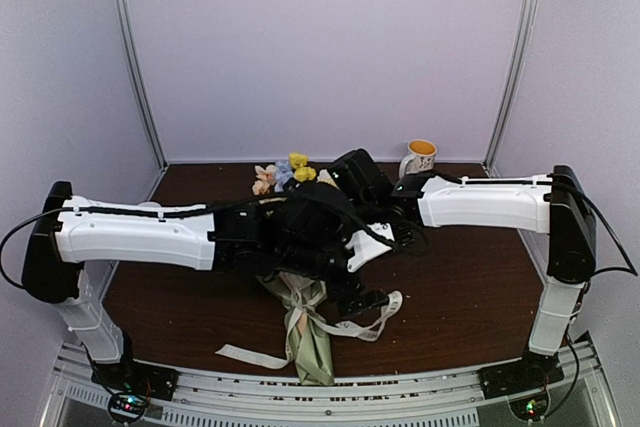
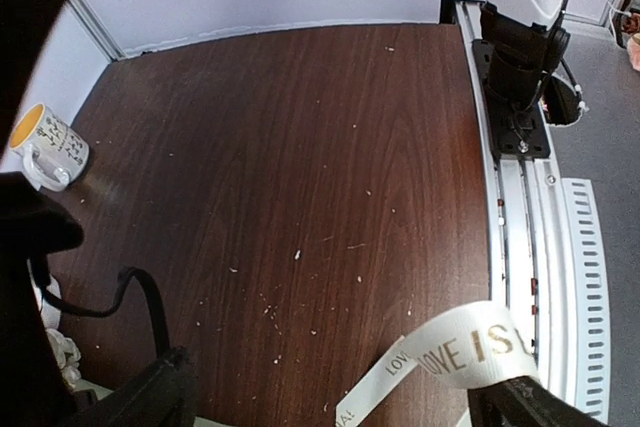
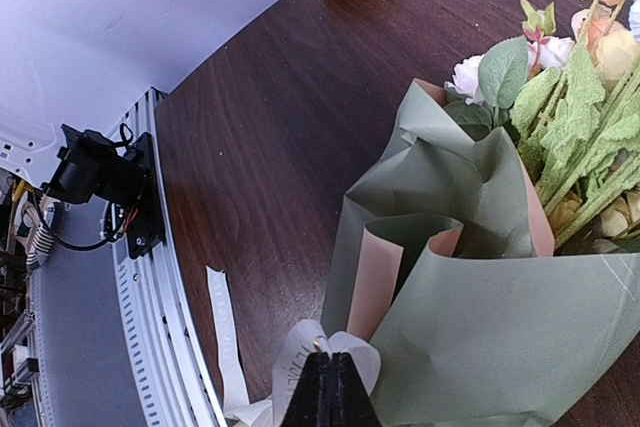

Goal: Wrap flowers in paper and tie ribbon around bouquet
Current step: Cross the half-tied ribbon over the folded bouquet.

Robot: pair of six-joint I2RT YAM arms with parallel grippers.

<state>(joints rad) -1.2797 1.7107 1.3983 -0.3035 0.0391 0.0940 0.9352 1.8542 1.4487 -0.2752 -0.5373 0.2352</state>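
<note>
The bouquet (image 1: pixel 310 345) lies on the brown counter (image 1: pixel 470 287) between the two arms, with its thin end toward the near edge. Green paper (image 3: pixel 500 297) is wrapped round the flowers (image 3: pixel 580 97), which poke out at the far end. The left hand (image 2: pixel 335 382) is wide open and holds nothing. The ribbon (image 2: pixel 470 347) curls just beside one of its fingers (image 2: pixel 530 407). The right hand (image 3: pixel 326 367) is squeezed tight on a loop of ribbon, right next to the paper. A mug (image 1: pixel 420 157) stands at the back, well apart.
</note>
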